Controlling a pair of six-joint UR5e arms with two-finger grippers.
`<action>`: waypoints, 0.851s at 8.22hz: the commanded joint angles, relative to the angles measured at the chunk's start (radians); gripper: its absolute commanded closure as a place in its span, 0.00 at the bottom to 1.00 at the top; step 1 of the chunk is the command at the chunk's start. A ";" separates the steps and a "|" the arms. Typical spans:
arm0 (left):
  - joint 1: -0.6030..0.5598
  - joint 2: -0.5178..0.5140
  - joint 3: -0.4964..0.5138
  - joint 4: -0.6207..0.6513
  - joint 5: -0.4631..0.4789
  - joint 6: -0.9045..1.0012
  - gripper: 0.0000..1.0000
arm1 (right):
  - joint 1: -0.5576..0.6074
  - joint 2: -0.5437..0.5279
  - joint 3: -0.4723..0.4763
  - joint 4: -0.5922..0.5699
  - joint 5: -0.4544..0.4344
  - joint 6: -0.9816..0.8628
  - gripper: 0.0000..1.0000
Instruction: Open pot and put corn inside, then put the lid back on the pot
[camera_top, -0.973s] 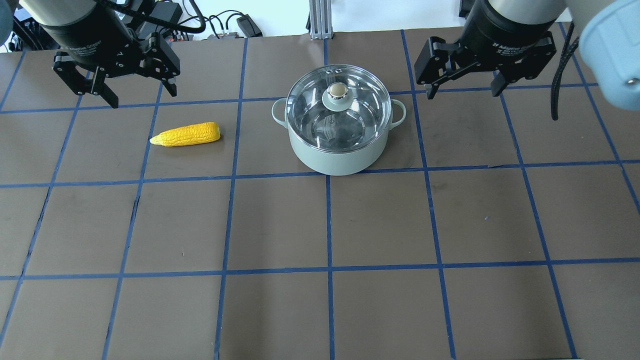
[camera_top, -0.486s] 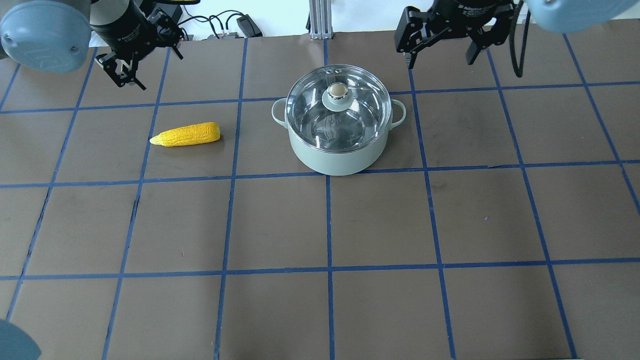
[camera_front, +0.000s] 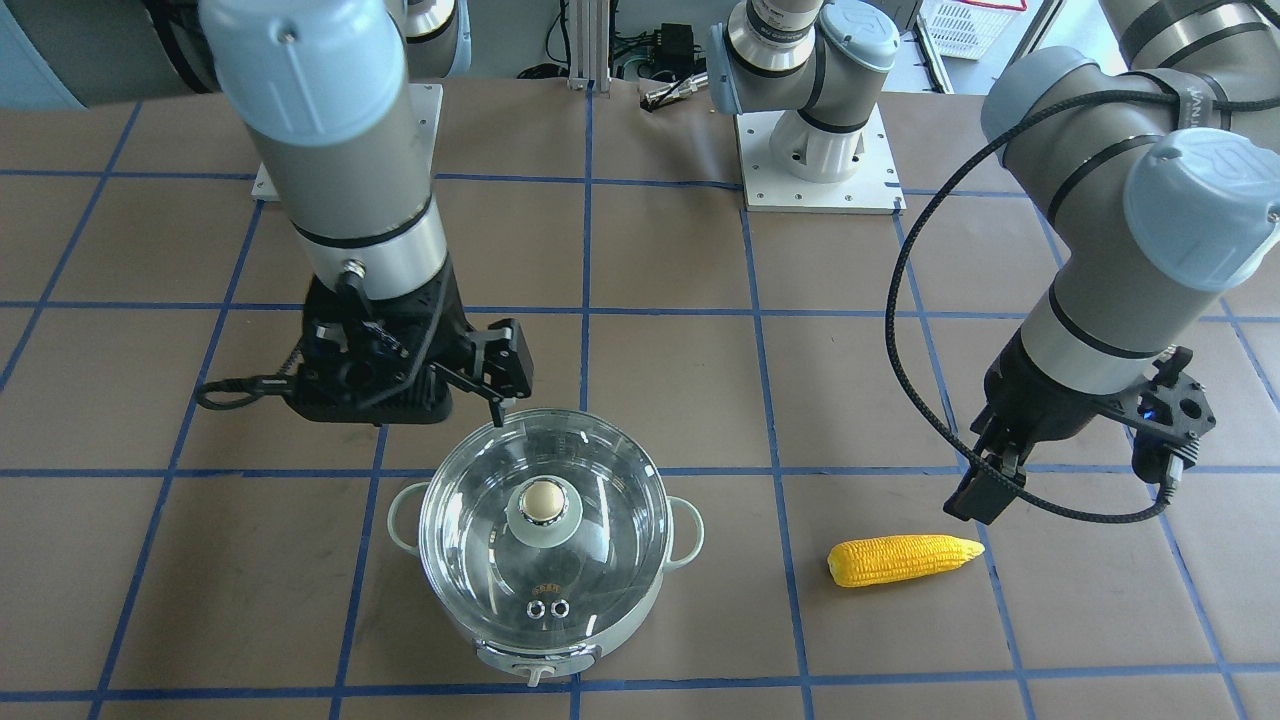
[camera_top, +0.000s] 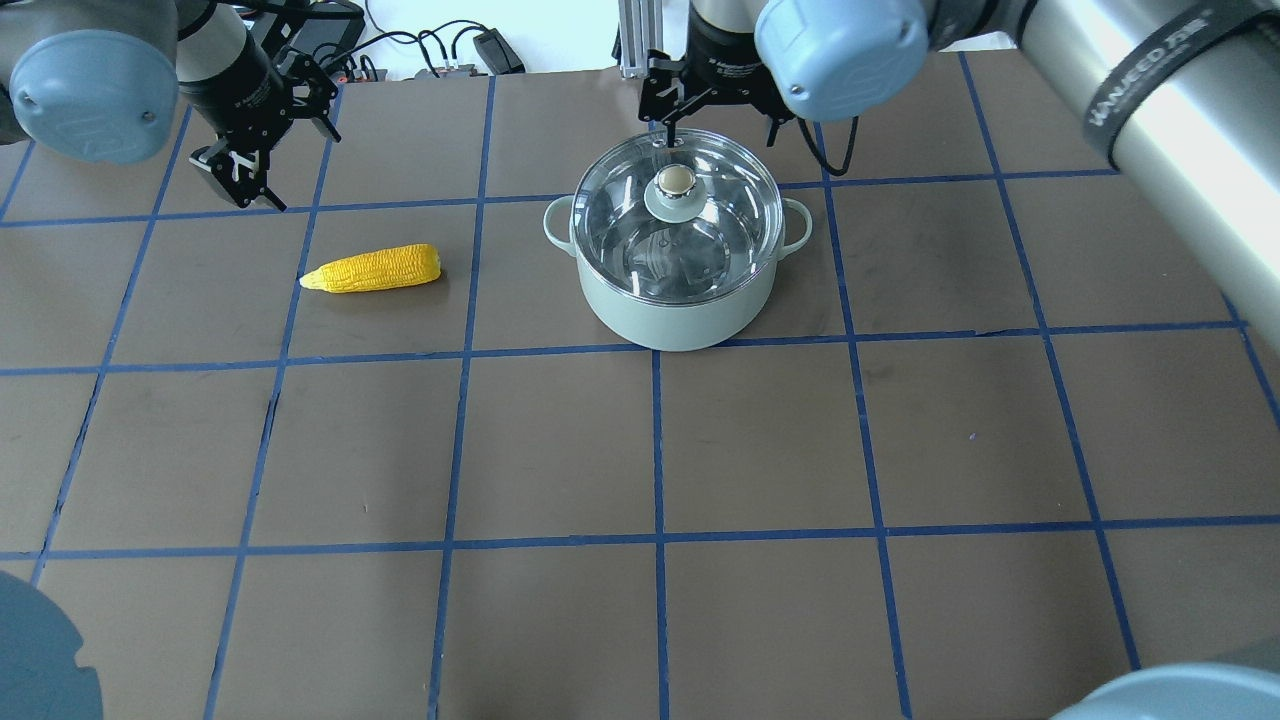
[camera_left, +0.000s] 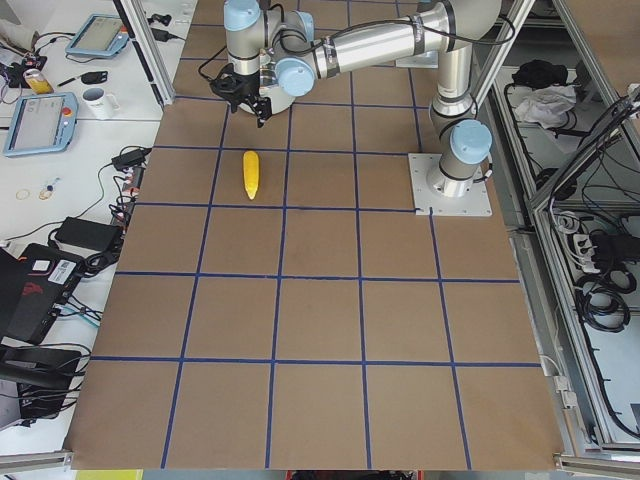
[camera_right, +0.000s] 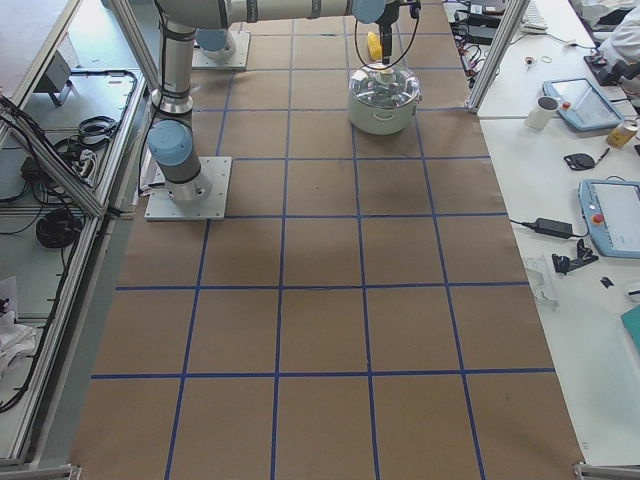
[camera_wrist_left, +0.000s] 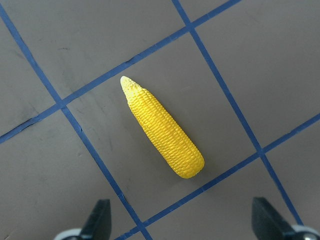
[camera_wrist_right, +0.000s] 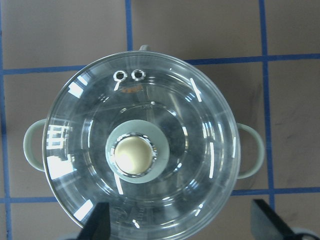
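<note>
Pot (camera_top: 680, 310) sits mid-desk (camera_top: 760, 450) with the glass lid (camera_top: 640, 215) seated on it, ball knob (camera_top: 676, 180) free; corn (camera_top: 372, 268) lies flat on the desk well apart on the robot's left side, nothing in the pot. Step in hand looks like the opening one: right claw (camera_top: 718, 130) released, fingers spread wide, hovering over the pot's far rim, not touching the knob as far as I can tell. Left claw (camera_wrist_left: 184, 222) also released and empty, poised above the corn. Next move, my guess: right claw centres on the knob, drops, clenches on the ball, lifts straight up; left would need a wrist turn, since the cob lies diagonal to its fingers. Right wrist view shows the knob offset to one side of the finger gap, plus the two vent holes (camera_wrist_right: 127, 75), which overhead barely resolves. Front and right wrist views show the pot's small front knob (camera_front: 537, 678). Left side view shows corn but only part of the pot; right side view gives claw height poorly
</note>
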 joint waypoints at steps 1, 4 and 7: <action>0.029 -0.004 0.004 0.000 -0.001 -0.058 0.00 | 0.080 0.076 0.008 -0.122 -0.010 0.086 0.00; 0.059 -0.018 0.005 0.000 0.000 -0.199 0.00 | 0.076 0.146 0.015 -0.126 -0.036 0.125 0.00; 0.060 -0.035 -0.005 0.003 -0.001 -0.233 0.00 | 0.076 0.150 0.015 -0.126 -0.066 0.128 0.12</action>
